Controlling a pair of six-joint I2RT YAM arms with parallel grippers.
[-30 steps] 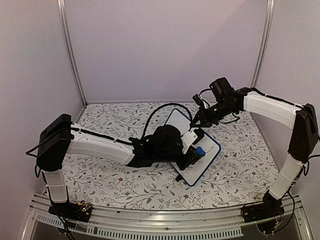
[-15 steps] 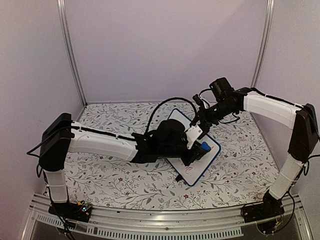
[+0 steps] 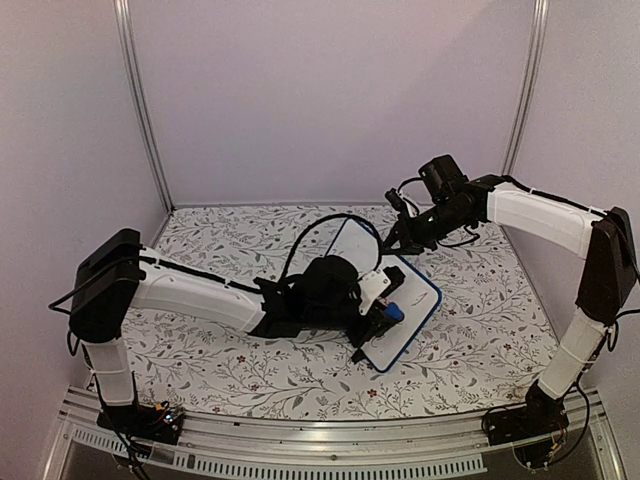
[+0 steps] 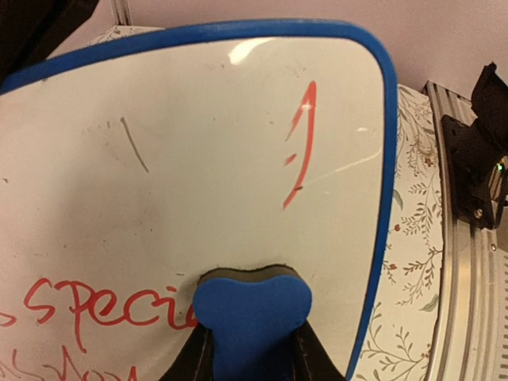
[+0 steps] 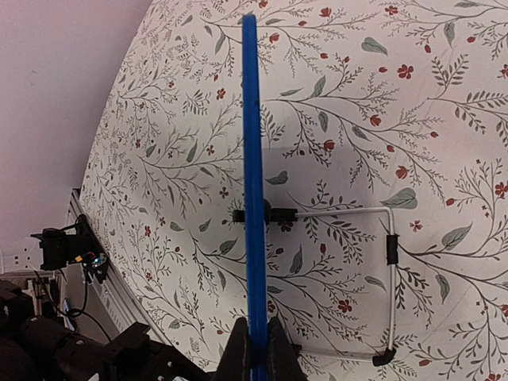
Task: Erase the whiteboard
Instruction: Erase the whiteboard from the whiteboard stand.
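The whiteboard (image 3: 410,300) has a dark blue frame and stands tilted on the floral table. Red handwriting (image 4: 300,135) shows on its face in the left wrist view, with more red letters at the lower left. My left gripper (image 3: 388,318) is shut on a small blue eraser (image 4: 252,317), whose dark felt edge presses on the board's white face. My right gripper (image 3: 393,240) is shut on the whiteboard's far top edge, seen edge-on as a blue strip (image 5: 252,190) between its fingers (image 5: 236,353). A wire stand (image 5: 389,254) props the board from behind.
The floral tablecloth (image 3: 220,350) covers the table. Pale walls with metal posts (image 3: 140,100) close in the back and sides. An aluminium rail (image 3: 300,440) with the arm bases runs along the near edge.
My left gripper with the eraser swept up and right across the board, then came back down toward the board's lower part. The right arm has stayed put, holding the board.
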